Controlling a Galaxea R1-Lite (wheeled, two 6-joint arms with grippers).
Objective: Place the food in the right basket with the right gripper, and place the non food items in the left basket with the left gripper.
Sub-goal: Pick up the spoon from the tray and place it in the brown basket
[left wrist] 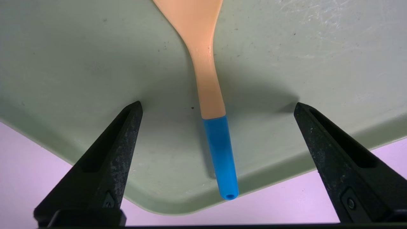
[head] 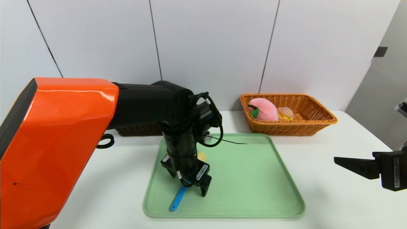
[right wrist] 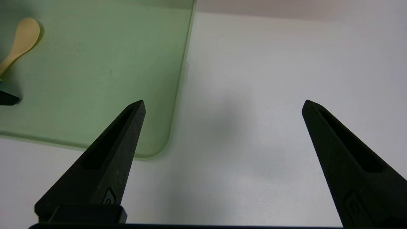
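Spread wide, the fingers of my left gripper hang over the green tray, one on either side of the spoon, with nothing pinched between them. The spoon lies on the tray toward its left side, and on the wrist view I see its blue handle and pale, wood-coloured neck running between my fingertips, a gap showing on both sides. Its rounded bowl shows in the right wrist view.

Around it, the tray sits on the white table, and my left arm, with its orange cover, reaches across from the left and hides part of the tray's left half.

Behind the tray, toward the right, I have the right basket, woven in orange-brown. A pink plush fruit with a green leaf sits at its left end, and just beside that is a small clear and yellow item I can't identify. The left basket, dark and mostly hidden behind the arm, stands behind the tray's left side.

Off to the right of the tray, my right gripper waits above the table, fingers apart and holding nothing.
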